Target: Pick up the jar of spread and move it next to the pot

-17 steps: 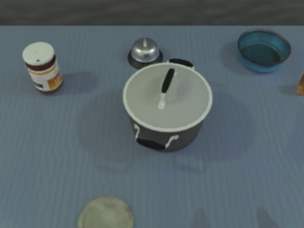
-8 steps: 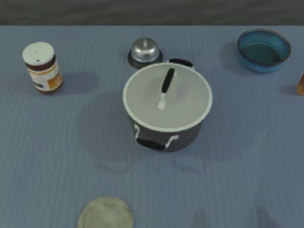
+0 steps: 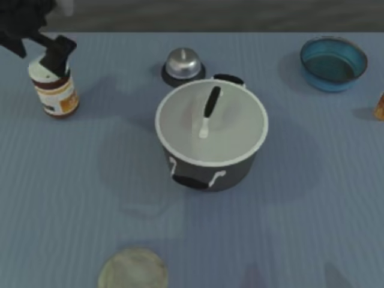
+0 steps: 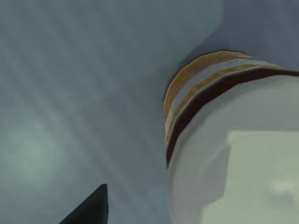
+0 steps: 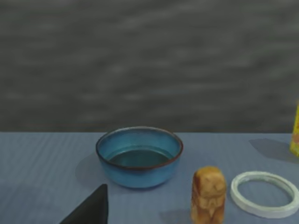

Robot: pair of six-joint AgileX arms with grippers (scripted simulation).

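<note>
Since a second ago, the left gripper (image 3: 53, 53) has been brought over the jar (image 3: 55, 90); finger spacing can't be told. Grasping is pending, then carrying beside the pot (image 3: 211, 133).

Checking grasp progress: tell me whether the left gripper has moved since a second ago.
Yes. The left gripper has come in over the jar of spread, left of the pot.

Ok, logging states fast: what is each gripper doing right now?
Left gripper: over the jar lid at the table's far left; open or shut cannot be told.
Right gripper: not in the top view; state cannot be told.
</note>
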